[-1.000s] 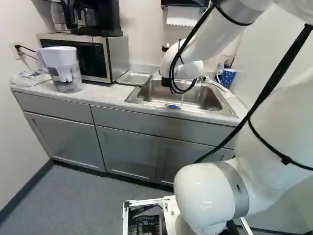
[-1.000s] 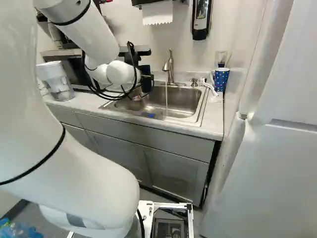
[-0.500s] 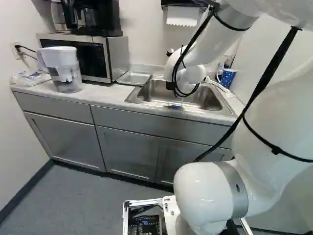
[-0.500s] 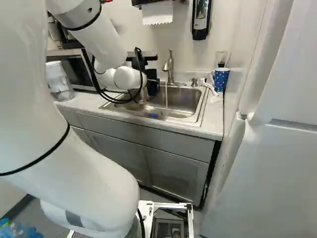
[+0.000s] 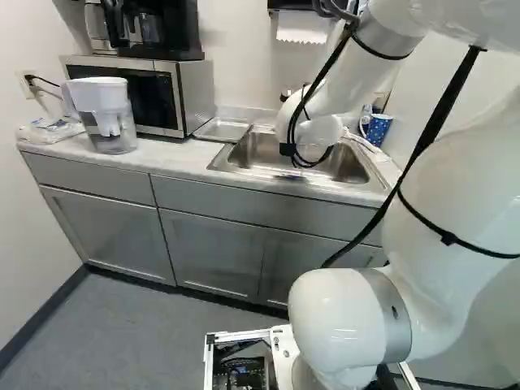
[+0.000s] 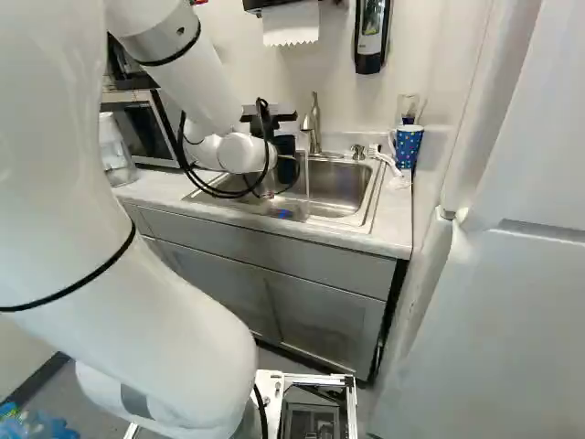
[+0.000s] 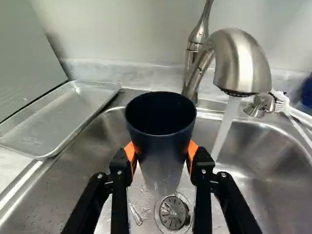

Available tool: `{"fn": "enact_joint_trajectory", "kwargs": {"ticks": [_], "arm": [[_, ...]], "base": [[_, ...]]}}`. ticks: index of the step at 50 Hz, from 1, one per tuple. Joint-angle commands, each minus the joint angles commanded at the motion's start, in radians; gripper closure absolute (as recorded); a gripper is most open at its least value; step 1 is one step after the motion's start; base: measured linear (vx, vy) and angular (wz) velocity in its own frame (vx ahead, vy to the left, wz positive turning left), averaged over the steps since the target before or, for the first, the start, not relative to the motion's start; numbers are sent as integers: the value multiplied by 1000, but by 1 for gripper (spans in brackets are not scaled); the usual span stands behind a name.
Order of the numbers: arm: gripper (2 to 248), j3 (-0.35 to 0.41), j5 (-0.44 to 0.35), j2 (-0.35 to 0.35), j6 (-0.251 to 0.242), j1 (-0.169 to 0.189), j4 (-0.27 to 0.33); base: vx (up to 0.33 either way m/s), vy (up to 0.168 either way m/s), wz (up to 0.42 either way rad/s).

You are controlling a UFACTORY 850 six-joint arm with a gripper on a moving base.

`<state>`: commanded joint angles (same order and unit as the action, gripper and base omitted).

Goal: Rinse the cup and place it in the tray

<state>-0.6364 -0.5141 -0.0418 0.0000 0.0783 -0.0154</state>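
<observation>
Right base view: claw point(image 6: 287, 172), one, largely hidden past the wrist of the arm point(image 6: 242, 154), at the left part of the sink point(image 6: 371, 206). Wrist view: claw point(image 7: 162, 153) closed upon the cup, an orange pad against the wall on either side. Cup point(image 7: 161, 139), one, dark blue above, clear toward the base, mouth uppermost; location, over the basin, close to the drain point(image 7: 173, 213) in line of sight; height above the basin floor not readable. Faucet point(image 7: 241, 63), brushed metal, head beyond the cup, on the side away from the tray. Water stream point(image 7: 226, 122), running, near the cup with a visible gap between. Slim metal item point(image 7: 135, 213), down in the basin beside the drain, kind uncertain. Tray point(image 7: 58, 112), shallow, metal, raised rim, on the bench point(image 6: 393, 230) just beside the sink; open surface within the rim, nearest long edge alongside the basin. Brush point(image 7: 280, 100), white bristles, beyond the faucet head. Left base view: microwave point(image 5: 195, 93), at the far side of the tray from the sink, a limit to room there; pitcher point(image 5: 104, 118), in front of the microwave, near the front edge of the bench. Right base view: mug point(image 6: 409, 146), blue, spotted, at the bench's back right corner, hard by the wall.
</observation>
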Motion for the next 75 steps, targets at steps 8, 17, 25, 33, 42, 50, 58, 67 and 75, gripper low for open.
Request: {"fn": "enact_joint_trajectory", "kwargs": {"ticks": [8, 17, 25, 33, 42, 50, 58, 67, 75], "arm": [[129, 10, -9, 9, 0, 12, 0], [129, 26, -19, 14, 0, 37, 0], [129, 38, -28, 21, 0, 61, 0], [129, 39, -37, 39, 0, 83, 0], [129, 34, -47, 60, 0, 101, 0], [129, 29, -56, 65, 0, 116, 0], [129, 24, -66, 70, 0, 131, 0], [129, 23, -85, 71, 0, 134, 0], [129, 23, -106, 71, 0, 134, 0]], "base": [[0, 0, 0], [0, 0, 0], [0, 0, 0], [0, 0, 0], [0, 0, 0], [0, 0, 0], [0, 0, 0], [0, 0, 0], [0, 0, 0]]}}
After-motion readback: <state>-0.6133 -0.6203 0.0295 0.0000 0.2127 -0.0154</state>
